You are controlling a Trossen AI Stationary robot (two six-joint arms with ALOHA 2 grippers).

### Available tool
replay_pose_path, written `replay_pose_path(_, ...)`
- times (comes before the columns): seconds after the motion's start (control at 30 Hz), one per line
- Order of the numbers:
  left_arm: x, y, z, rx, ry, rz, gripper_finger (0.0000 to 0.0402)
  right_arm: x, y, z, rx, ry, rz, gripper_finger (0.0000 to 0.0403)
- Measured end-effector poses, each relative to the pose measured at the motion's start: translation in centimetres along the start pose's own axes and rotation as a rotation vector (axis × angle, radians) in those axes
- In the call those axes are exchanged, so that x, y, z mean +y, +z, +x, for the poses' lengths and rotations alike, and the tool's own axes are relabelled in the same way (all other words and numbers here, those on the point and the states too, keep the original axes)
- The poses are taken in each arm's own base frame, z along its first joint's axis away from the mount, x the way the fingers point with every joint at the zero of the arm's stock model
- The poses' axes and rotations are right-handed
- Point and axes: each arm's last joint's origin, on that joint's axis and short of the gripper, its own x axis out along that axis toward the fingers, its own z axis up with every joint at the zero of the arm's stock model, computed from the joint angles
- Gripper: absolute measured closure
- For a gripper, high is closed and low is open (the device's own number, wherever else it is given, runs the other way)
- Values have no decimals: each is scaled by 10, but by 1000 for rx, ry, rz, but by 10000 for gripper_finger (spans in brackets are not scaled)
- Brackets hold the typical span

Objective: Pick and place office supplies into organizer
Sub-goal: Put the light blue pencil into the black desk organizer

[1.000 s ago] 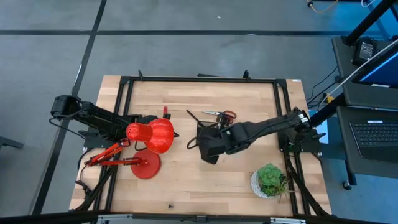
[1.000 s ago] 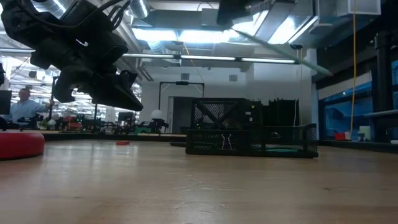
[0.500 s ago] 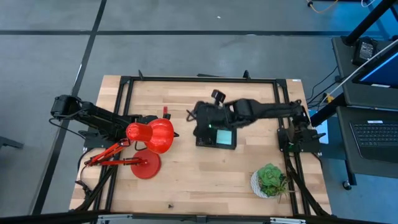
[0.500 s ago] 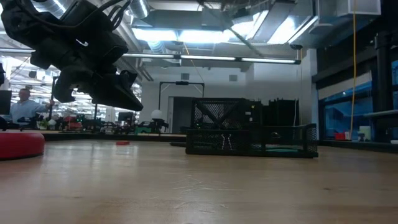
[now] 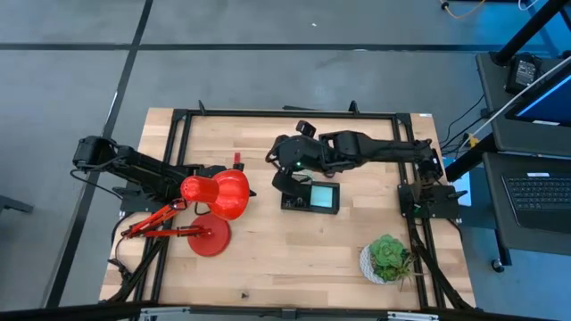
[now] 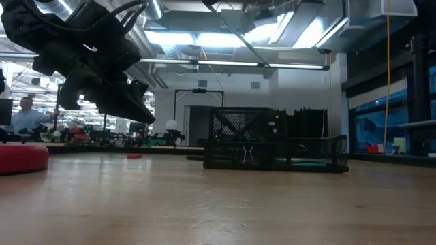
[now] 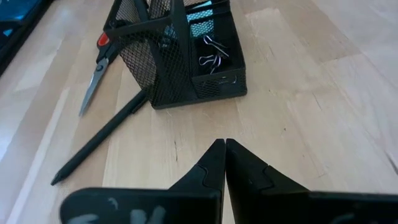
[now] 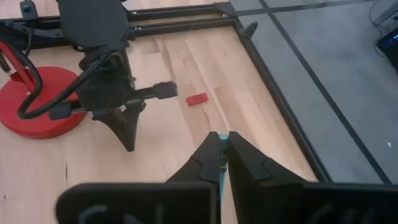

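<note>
The black mesh organizer (image 5: 310,197) (image 7: 186,59) (image 6: 274,148) stands mid-table with the light-blue sticky-note pad (image 5: 322,193) and some wire clips (image 7: 213,52) inside. Past its far side lie the red-handled scissors (image 7: 95,70) and the thin black pen (image 7: 99,140), both flat on the wood. My right gripper (image 8: 223,138) (image 5: 282,173) hangs over the table beyond the organizer's far left corner, shut on the pale teal pen. My left gripper (image 7: 224,147) (image 5: 219,171) (image 8: 127,138) hovers shut beside the lamp. A tiny red piece (image 8: 197,99) (image 5: 238,160) lies near it. My right gripper pinches the pale teal pen (image 8: 222,139) between its two fingers. Only a thin sliver of it shows between the fingertips (image 8: 210,144); the fingers hide the rest. The gripper is up off the table, and the pen with it.
A big red desk lamp (image 5: 217,198) stands at the table's left, its round base (image 8: 37,106) (image 6: 20,158) on the wood. A potted plant (image 5: 387,257) sits at the near right corner. A black frame (image 5: 285,113) runs round the table. Bare wood lies near the organizer's front.
My right arm has swung from over the organizer's near left side toward the far edge, uncovering the organizer and now covering the scissors in the high view. In the low view it has moved out of the picture's top. My left arm has stayed put.
</note>
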Motion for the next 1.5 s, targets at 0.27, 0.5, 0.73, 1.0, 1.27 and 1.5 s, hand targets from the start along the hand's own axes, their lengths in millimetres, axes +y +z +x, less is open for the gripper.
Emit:
replay_pose_path(0.27, -1, -3, 0, 35, -11, -36, 396, 6, -19, 41, 31, 32, -35, 386)
replay_pose_path(0.5, -1, -5, 0, 49, -13, -54, 396, -1, -31, 68, -9, 120, -33, 386)
replay_pose_path(0.73, -2, -7, 0, 72, -18, -54, 396, -8, -54, 86, 7, 132, -17, 386)
replay_pose_path(1.0, -2, -7, 0, 70, -17, -52, 396, -11, -81, 89, -54, 151, 24, 386)
replay_pose_path(1.27, -2, -6, 0, 68, -17, -51, 396, -15, -112, 88, -128, 174, 63, 386)
replay_pose_path(1.5, -1, -6, 0, 63, -16, -51, 396, -19, -138, 95, -152, 181, 91, 386)
